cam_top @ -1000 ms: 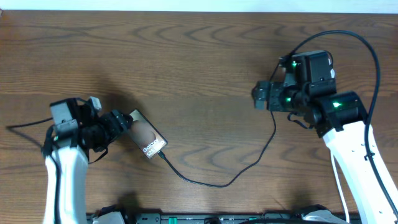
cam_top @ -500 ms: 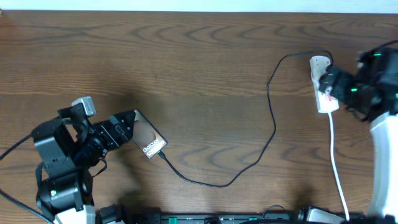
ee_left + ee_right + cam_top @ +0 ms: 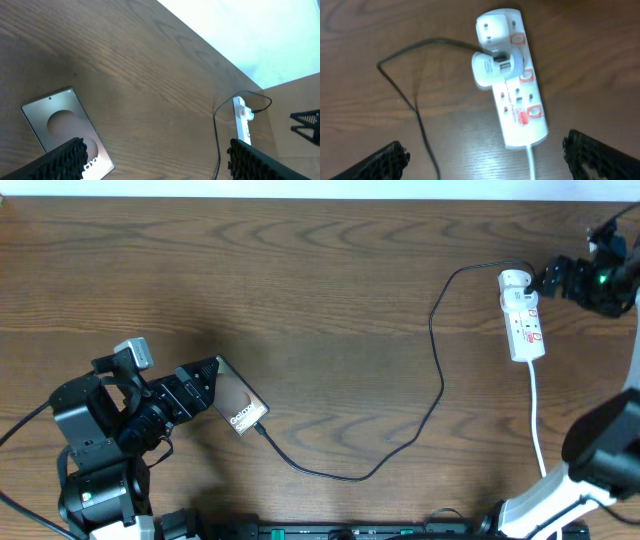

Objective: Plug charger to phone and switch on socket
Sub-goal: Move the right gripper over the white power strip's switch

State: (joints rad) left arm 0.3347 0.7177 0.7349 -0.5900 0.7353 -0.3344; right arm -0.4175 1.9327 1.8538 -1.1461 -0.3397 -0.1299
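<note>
The phone (image 3: 240,404) lies flat at the left of the table, and in the left wrist view the phone (image 3: 60,122) shows at lower left. The charger (image 3: 437,370), a thin black cable, meets the phone's lettered end and curves across to the socket (image 3: 523,328). There it ends in a white adapter (image 3: 495,70) plugged into the socket (image 3: 517,97). My left gripper (image 3: 197,387) stands open high above the phone's far end and holds nothing. My right gripper (image 3: 553,278) is open just right of the socket's top end. Both wrist views show wide jaws: left gripper (image 3: 160,162), right gripper (image 3: 492,157).
The socket's white cord (image 3: 538,415) runs toward the table's front edge. Thick black arm cables and the arm bases (image 3: 330,531) line the front edge. The table's far edge (image 3: 210,47) meets a pale wall.
The right gripper has swung right, from over the socket to just past its top end, uncovering it. The left arm drew back a little from the phone, then stayed.
</note>
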